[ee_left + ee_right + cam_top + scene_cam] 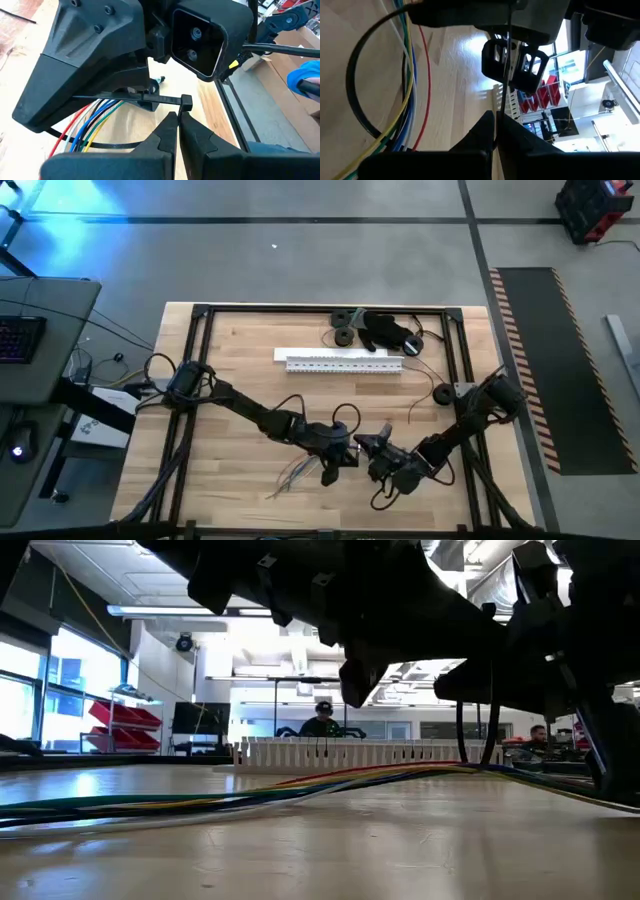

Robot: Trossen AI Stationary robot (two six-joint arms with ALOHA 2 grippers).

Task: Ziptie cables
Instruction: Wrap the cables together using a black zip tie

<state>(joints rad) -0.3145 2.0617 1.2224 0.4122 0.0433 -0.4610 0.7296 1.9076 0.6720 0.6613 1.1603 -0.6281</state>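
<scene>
Several thin coloured cables (pixel 298 472) (red, blue, yellow, green, white) lie on the wooden table near its front edge. One end rises between my two grippers (pixel 440 771). A black ziptie (pixel 125 98) loops around the cables (pixel 95 125). My left gripper (pixel 178 116) reaches in from the table's left to the near middle (pixel 345 455) and is shut on the ziptie. My right gripper (pixel 496 120) comes from the right (pixel 378 452), close against the left one, and is shut on the ziptie's strap. My left gripper pinches the ziptie at its square head end (pixel 185 103) between its two fingertips. The strap runs away from the head across the cables, above the table. My right gripper pinches the ziptie's thin strap (pixel 507 95) between its two fingertips, fingers across the strap. The strap runs straight on to the left gripper. The ziptie's wide loop (pixel 354 75) curves around the cables.
Long white flat strips (pixel 345 362) lie across the table's middle. Dark rolls and a dark heap (pixel 378 330) sit at the far edge. A black frame (pixel 200 340) borders the table. A blue sleeve (pixel 305 82) shows beyond the table's edge.
</scene>
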